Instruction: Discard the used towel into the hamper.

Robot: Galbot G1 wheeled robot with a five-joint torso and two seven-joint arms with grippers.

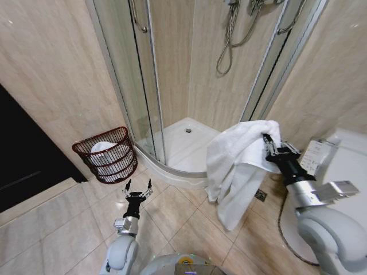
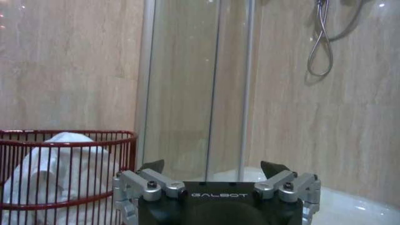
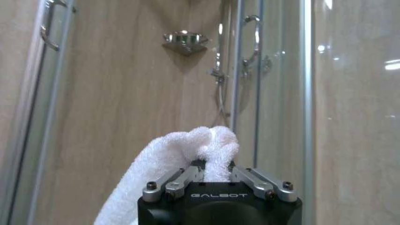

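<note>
Clearly soft and limp, the white towel [image 1: 238, 166] hangs at centre right of the head view, bunched at its top and trailing in long folds toward the tiled floor [image 1: 183, 215] without quite reaching it, as far as can be seen. It looks light but bulky terry cloth, likely to sag, swing and drag rather than keep any shape, so a pinch on a gathered fold near the top edge seems the sound place to hold it. That is where the right gripper [image 1: 268, 144] has it: in the right wrist view the right gripper [image 3: 216, 173] is pressed together on a thick hump of cloth that wells up between its fingers. To the lower left of the head view, the left gripper [image 1: 137, 188] hovers low over the floor with its fingers spread and nothing in them. Just beyond it, at the left, stands the hamper [image 1: 106, 153], a reddish wire basket against the wall beside the shower enclosure [image 1: 172, 86], already holding some white cloth. Towel and hamper are well apart.
</note>
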